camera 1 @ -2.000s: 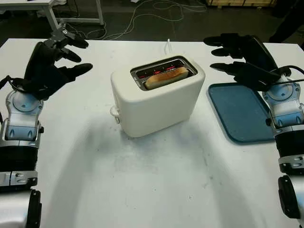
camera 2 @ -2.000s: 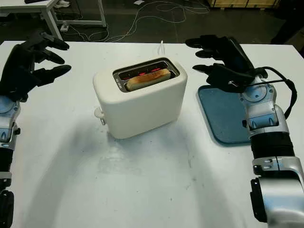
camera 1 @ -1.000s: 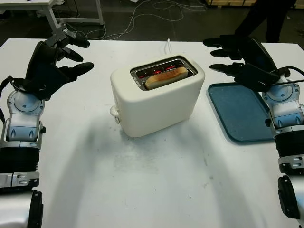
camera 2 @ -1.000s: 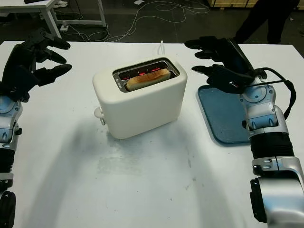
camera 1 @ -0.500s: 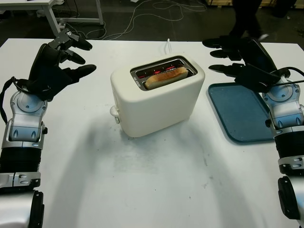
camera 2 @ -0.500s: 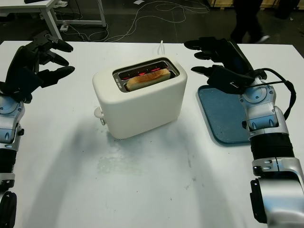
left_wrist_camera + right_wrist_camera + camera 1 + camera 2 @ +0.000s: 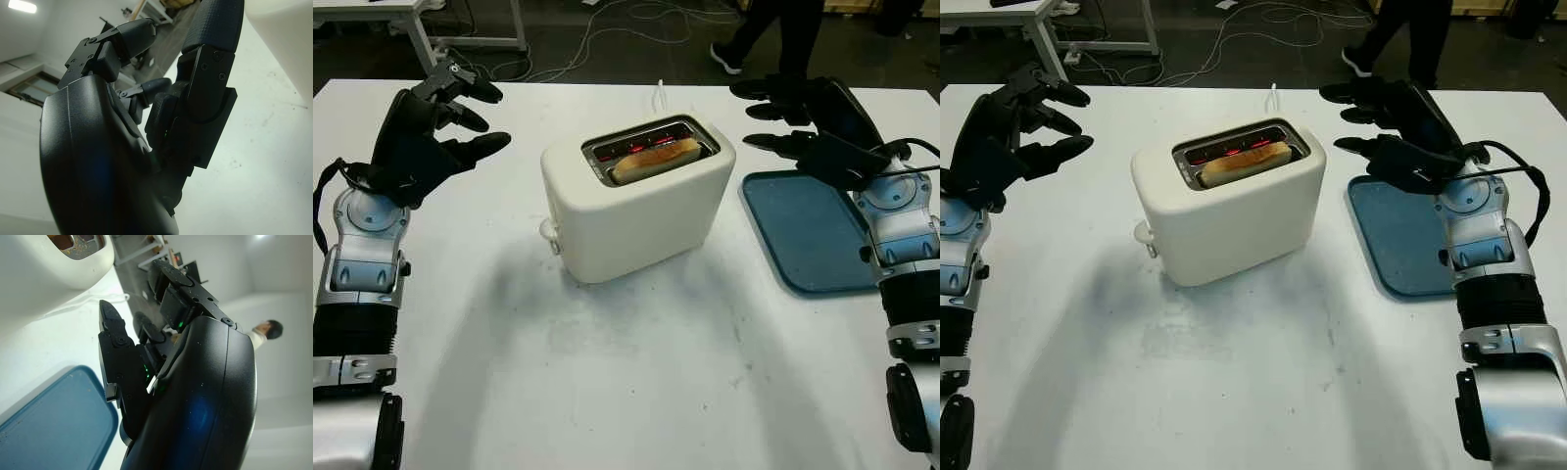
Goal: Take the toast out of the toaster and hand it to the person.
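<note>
while the browned slice of toast (image 7: 655, 159) sits in the cream plastic toaster (image 7: 636, 201), the left hand (image 7: 423, 132) and right hand (image 7: 813, 122) are held released, empty; burnt fingers could be risked by glowing elements.

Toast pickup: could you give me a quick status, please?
Left hand and right hand open, flanking toaster. Toast in slot. Nothing blocking.

No lettering to read anywhere here: the cream toaster (image 7: 636, 201) carries no brand or dial numbers that can be made out, the blue tray (image 7: 818, 235) is plain, and the white tabletop (image 7: 636, 372) bears only smudges. The black shells of both hands show screws and small green lights, no markings.
</note>
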Motion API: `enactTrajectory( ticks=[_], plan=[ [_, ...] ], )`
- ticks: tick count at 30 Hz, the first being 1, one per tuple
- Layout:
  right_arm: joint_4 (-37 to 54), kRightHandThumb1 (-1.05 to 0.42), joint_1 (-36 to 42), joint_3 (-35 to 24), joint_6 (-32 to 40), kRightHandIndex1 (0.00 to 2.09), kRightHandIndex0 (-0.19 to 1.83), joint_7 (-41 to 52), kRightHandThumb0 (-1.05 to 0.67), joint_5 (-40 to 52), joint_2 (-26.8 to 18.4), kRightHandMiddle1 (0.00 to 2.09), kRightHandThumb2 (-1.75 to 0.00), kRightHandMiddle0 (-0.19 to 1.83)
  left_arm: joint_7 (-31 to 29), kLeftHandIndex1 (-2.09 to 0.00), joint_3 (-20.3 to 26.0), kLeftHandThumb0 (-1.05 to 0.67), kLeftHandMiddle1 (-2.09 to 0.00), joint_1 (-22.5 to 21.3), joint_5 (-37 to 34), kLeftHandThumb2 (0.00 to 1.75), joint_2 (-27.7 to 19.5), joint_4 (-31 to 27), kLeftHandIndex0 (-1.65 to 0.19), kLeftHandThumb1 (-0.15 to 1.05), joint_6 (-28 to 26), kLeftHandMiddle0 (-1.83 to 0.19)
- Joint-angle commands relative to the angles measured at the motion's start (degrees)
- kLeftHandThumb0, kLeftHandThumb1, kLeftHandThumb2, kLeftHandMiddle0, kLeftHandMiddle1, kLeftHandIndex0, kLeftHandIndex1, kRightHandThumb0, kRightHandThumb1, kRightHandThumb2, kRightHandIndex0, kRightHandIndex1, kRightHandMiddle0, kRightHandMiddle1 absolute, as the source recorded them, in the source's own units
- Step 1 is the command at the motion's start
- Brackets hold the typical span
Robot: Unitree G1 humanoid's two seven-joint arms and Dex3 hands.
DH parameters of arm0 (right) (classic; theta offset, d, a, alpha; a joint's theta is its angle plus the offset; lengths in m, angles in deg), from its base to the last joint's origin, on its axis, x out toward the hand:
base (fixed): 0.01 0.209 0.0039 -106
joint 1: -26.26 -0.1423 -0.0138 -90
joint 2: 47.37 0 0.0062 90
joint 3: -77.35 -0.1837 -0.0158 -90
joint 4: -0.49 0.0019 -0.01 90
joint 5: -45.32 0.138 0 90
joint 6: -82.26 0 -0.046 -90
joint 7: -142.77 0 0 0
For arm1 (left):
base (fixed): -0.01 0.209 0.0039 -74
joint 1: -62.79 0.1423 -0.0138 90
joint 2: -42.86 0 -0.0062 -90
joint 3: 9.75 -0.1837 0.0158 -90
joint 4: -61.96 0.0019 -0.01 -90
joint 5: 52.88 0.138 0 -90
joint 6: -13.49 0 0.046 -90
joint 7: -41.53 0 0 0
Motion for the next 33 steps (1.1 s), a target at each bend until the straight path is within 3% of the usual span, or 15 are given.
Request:
enactTrajectory(
  ticks=[1,33],
  plan=[
    [-0.2,-0.89,0.0,0.2,-1.4,0.03,0.75,0.0,-0.14,0.4,0.4,0.01,0.00,0.69,-0.5,-1.22,0.5,-1.01,-1.37,-0.1,-0.9,0.11,0.0,0.5,-0.25,0.92,0.7,-0.31],
    [0.7,-0.91,0.7,-0.4,-0.8,0.02,0.75,0.1,-0.14,0.7,0.2,0.00,0.00,0.68,-0.6,-1.19,1.7,-1.01,-1.36,0.2,-1.8,0.09,0.1,1.2,-0.27,0.92,0.6,-0.31]
  ],
)
